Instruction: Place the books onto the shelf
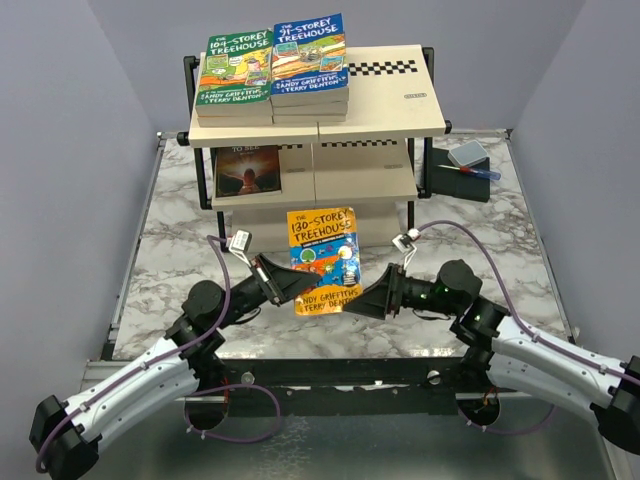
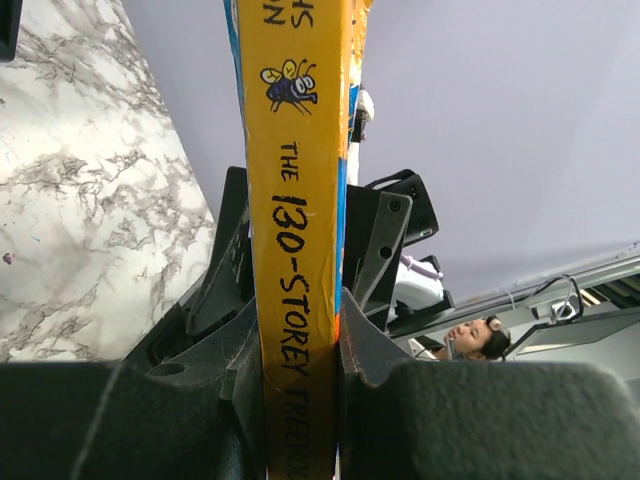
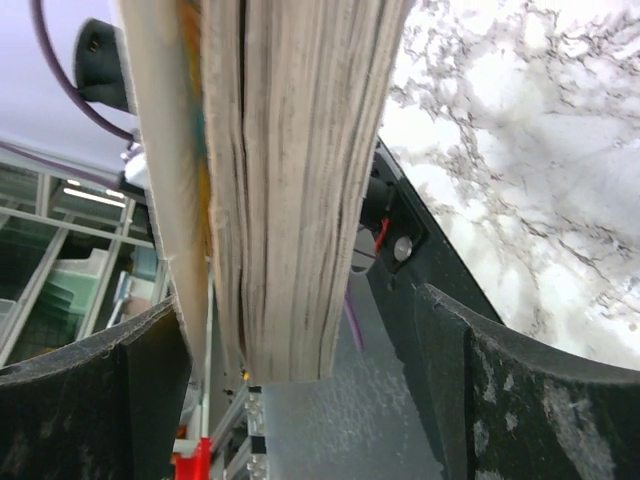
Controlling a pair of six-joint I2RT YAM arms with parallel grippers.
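Left pincer [image 1: 290,285] grips the yellow book [image 1: 325,262] by its spine above the table [image 1: 180,260], just short of the shelf [image 1: 400,125], whose top board lies bare right of two stacks [image 1: 310,60]. Its wrist view shows both jaws tight on the spine, bearing the load. Your right pincer [image 3: 300,330], in its own view, stands wide round the page edge, free to withdraw.

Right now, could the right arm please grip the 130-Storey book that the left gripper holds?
Probably yes: the right gripper stands open with the page edge of the 130-Storey book between its fingers, while the left gripper clamps the spine. Nothing visibly blocks it.
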